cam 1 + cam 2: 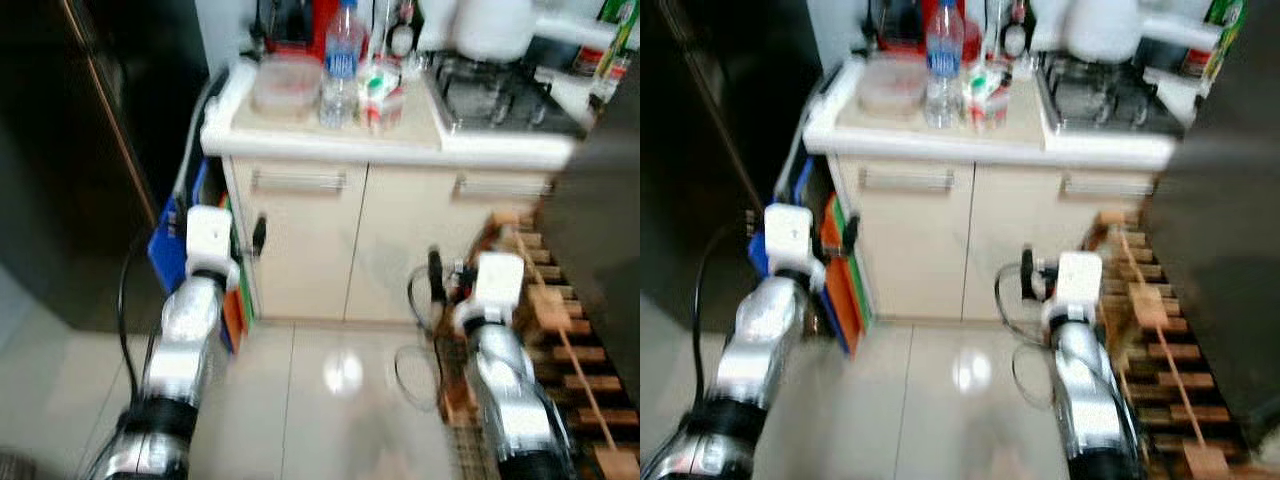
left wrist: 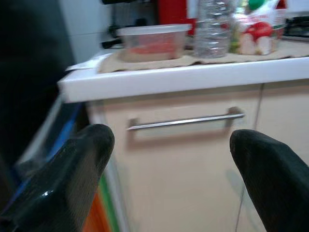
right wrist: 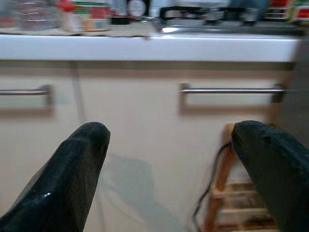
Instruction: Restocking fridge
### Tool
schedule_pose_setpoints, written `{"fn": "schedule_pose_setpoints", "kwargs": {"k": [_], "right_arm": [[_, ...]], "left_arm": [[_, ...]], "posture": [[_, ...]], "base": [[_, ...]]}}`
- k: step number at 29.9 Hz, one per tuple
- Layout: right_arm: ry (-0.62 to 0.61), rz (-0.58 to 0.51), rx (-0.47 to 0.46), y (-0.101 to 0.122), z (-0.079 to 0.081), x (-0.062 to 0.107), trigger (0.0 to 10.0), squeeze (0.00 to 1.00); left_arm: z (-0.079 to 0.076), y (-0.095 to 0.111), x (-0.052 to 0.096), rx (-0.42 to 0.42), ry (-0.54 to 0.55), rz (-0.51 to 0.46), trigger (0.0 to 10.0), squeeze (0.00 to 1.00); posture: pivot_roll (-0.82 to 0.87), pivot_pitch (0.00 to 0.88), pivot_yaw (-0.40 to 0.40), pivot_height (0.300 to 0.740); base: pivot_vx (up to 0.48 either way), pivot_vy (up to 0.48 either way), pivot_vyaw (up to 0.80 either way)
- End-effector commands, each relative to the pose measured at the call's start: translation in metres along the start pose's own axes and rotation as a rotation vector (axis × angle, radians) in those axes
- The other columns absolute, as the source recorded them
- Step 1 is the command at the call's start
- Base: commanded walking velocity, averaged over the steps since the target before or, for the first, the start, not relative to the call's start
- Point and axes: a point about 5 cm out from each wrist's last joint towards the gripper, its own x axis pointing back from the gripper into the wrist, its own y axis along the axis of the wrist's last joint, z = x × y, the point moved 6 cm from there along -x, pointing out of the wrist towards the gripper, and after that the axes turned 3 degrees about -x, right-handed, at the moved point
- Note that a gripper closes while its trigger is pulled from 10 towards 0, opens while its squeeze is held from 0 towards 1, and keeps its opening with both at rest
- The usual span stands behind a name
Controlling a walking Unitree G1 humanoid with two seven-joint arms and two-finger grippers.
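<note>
On the white counter (image 1: 400,150) stand a clear lidded food tub (image 1: 287,85) with something reddish inside, a water bottle (image 1: 341,65) and a juice carton (image 1: 380,95). In the left wrist view the tub (image 2: 153,42), bottle (image 2: 212,29) and carton (image 2: 256,34) appear above a cabinet handle (image 2: 186,122). My left gripper (image 2: 169,159) is open and empty, low in front of the left cabinet door. My right gripper (image 3: 169,159) is open and empty too, facing the right cabinet door (image 3: 145,111). A tall dark fridge front (image 1: 80,150) stands to the left.
A gas hob (image 1: 500,95) with a white pot (image 1: 495,25) takes up the counter's right part. A wooden rack (image 1: 560,340) and a dark panel (image 1: 600,240) are on the right. Blue and orange items (image 1: 170,255) lean beside the cabinet. A cable (image 1: 415,375) lies on the tiled floor.
</note>
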Motion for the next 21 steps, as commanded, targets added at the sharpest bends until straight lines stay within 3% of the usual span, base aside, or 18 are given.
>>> {"fn": "schedule_pose_setpoints", "kwargs": {"k": [1,21], "right_arm": [[-0.029,-0.007,0.013,0.0018,-0.0115,-0.0013,10.0,0.00],[-0.023,-0.021,0.012,0.0037,-0.0075,-0.0020,10.0,0.00]], "left_arm": [[-0.0092,0.0036,-0.0034,-0.006,-0.025,-0.010,10.0,0.00],[-0.0075,0.0065,-0.0026,-0.011,-0.020,-0.026,10.0,0.00]], "posture": [[0.05,0.000,0.003,0.740],[0.05,0.000,0.002,0.740]], "base": [[0.442,0.000,0.00],[0.442,0.000,0.00]]}}
